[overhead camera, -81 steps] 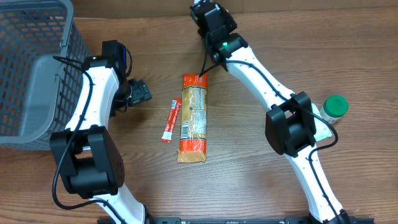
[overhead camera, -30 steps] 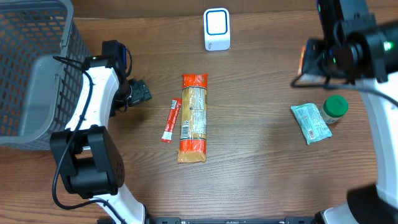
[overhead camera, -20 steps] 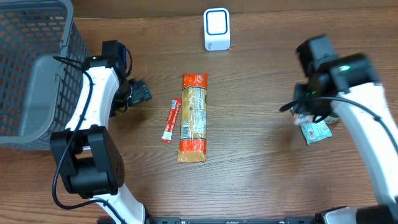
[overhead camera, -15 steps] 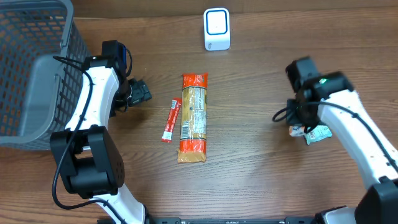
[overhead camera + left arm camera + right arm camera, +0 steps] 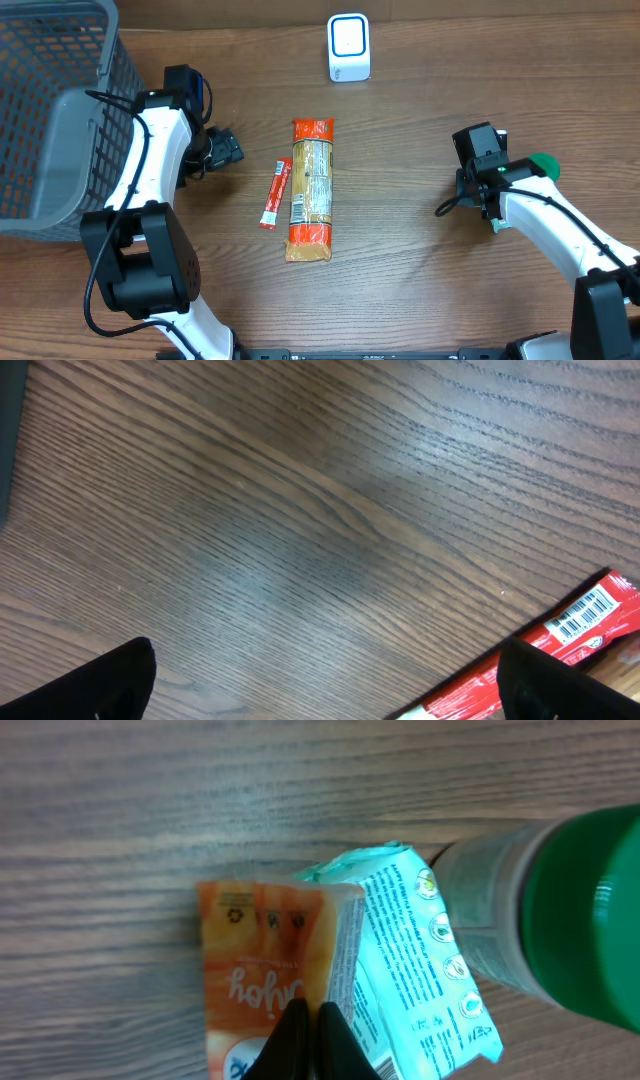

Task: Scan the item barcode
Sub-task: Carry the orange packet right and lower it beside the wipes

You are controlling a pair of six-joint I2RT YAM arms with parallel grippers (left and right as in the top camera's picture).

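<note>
My right gripper (image 5: pixel 312 1020) is shut on a small orange packet (image 5: pixel 265 950), pinching its edge low over the table. The packet overlaps a teal packet (image 5: pixel 420 960) lying beside a green-capped bottle (image 5: pixel 560 910). In the overhead view the right gripper (image 5: pixel 490 205) is at the right, next to the bottle's green cap (image 5: pixel 543 165); the orange packet is hidden under the arm there. The white scanner (image 5: pixel 348 47) stands at the back centre. My left gripper (image 5: pixel 225 148) is open, with bare wood between its fingers (image 5: pixel 120 680) and a red stick packet (image 5: pixel 560 635) by the right one.
A long orange-ended package (image 5: pixel 311 190) and the red stick packet (image 5: pixel 274 194) lie mid-table. A grey mesh basket (image 5: pixel 50 110) fills the far left.
My right arm has swung from the back centre down and forward with the orange packet, ending low beside the teal packet and the bottle. The left arm has not moved.
</note>
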